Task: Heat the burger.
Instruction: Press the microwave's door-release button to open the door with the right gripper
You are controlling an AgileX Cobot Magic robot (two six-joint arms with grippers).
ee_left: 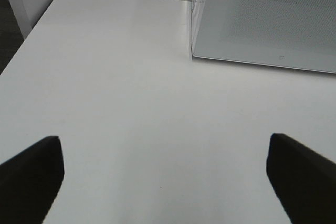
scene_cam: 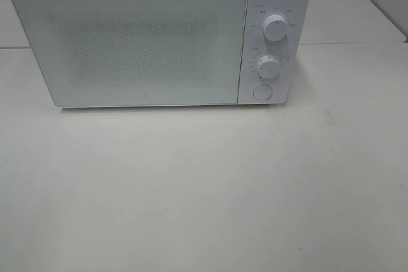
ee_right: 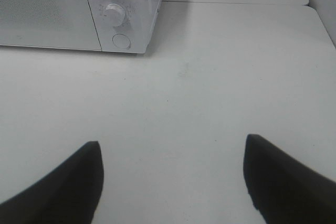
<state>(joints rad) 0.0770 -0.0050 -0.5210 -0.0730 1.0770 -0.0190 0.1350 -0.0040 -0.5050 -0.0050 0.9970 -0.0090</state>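
Observation:
The burger is out of view in every frame. A white microwave (scene_cam: 153, 36) stands at the back of the white table with its door shut; it has two round knobs (scene_cam: 275, 28) and a round button (scene_cam: 262, 92) on its right panel. It also shows in the left wrist view (ee_left: 262, 19) and the right wrist view (ee_right: 79, 9). My left gripper (ee_left: 165, 171) is open and empty above the table, left of the microwave. My right gripper (ee_right: 170, 174) is open and empty above the table, in front of the microwave's right corner. Neither arm shows in the high view.
The white table (scene_cam: 204, 189) stretches in front of the microwave. Its left edge (ee_left: 26, 35) drops to a dark floor. A seam to a second table (ee_right: 236, 2) runs behind the microwave.

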